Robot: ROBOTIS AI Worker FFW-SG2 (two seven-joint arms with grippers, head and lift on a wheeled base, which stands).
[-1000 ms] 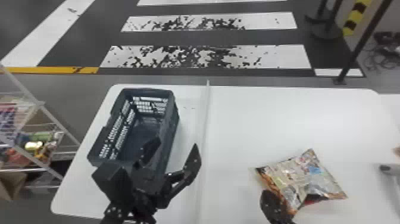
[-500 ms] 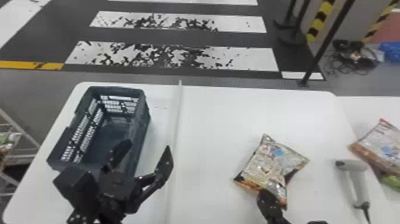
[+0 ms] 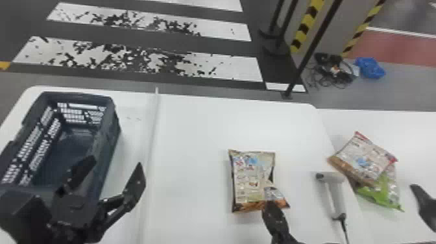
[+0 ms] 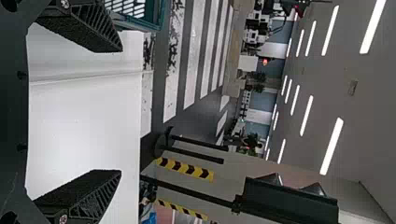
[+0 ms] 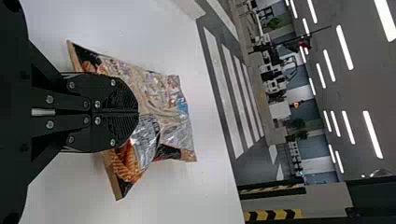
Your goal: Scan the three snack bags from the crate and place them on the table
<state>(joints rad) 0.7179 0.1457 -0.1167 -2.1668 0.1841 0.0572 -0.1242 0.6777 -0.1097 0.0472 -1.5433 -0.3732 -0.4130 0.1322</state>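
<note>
In the head view my right gripper (image 3: 270, 205) is at the near edge of a brown and orange snack bag (image 3: 251, 176). The right wrist view has the gripper (image 5: 137, 113) shut on the crinkled bag (image 5: 170, 100); whether the bag touches the table cannot be told. My left gripper (image 3: 113, 164) stands open at the near right corner of the dark crate (image 3: 116, 113), and its fingers in the left wrist view (image 4: 120, 111) hold nothing. A grey handheld scanner (image 3: 335, 194) lies right of the bag. Farther right, a second snack bag (image 3: 365, 159) overlaps a green one (image 3: 379, 191).
A white table (image 3: 194, 126) has a raised seam running just right of the crate. A side table (image 3: 408, 129) adjoins it on the right, with a black object (image 3: 425, 204) at the edge of view. Black posts stand on the floor behind.
The head view has swung right, bringing the scanner and the other two bags into sight. The held bag has turned from slanted to nearly straight with my right gripper. The left gripper stays open by the crate.
</note>
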